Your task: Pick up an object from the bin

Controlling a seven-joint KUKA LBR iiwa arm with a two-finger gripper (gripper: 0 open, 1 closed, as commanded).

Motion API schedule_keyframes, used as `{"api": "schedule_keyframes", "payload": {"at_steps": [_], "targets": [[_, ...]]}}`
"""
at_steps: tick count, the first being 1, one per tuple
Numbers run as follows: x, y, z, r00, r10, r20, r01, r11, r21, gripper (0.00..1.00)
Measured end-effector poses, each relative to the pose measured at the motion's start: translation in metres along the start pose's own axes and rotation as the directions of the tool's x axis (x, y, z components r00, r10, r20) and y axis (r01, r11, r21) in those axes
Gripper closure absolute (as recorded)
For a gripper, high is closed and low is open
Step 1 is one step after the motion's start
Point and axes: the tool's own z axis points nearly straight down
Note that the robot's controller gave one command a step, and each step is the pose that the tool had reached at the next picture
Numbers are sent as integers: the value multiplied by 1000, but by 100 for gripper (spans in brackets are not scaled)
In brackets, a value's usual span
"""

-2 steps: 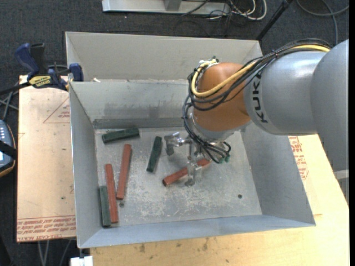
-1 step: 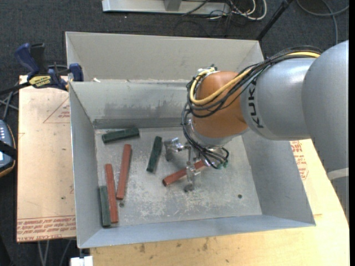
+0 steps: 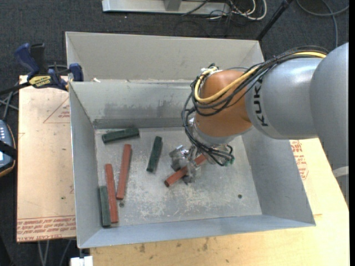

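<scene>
The grey arm (image 3: 302, 96) is a big thing in view, coming in from the right and cut off by the picture's edge. It hangs over the grey metal bin (image 3: 83, 148) and hides part of the bin's back wall and right side. The orange cover (image 3: 222, 110) at its wrist, wrapped in looped cables (image 3: 244, 82), blocks the floor straight beneath it.

Below the cover, the gripper (image 3: 186, 165) sits low over the middle of the bin floor. It is a small tangle of metal parts, and whether it is wide, narrow or closed on anything cannot be told.

A red-brown stick (image 3: 174, 178) lies tilted right at the gripper. Its lower left end is plain, while its upper part runs in among the gripper's metal and is hard to follow.

The other sticks lie well apart to the left:
- A dark green stick (image 3: 120, 135) is near the back wall.
- A second green stick (image 3: 154, 154) is just left of the gripper.
- A long red stick (image 3: 124, 170) slants beside it.
- Another red stick (image 3: 111, 194) touches a green stick (image 3: 104, 206) at the front left.
</scene>
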Motion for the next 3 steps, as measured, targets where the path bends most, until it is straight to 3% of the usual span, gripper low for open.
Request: {"api": "schedule_keyframes", "payload": {"at_steps": [3], "targets": [[2, 1, -18, 1000, 1, -7, -1, 1000, -3, 100]]}}
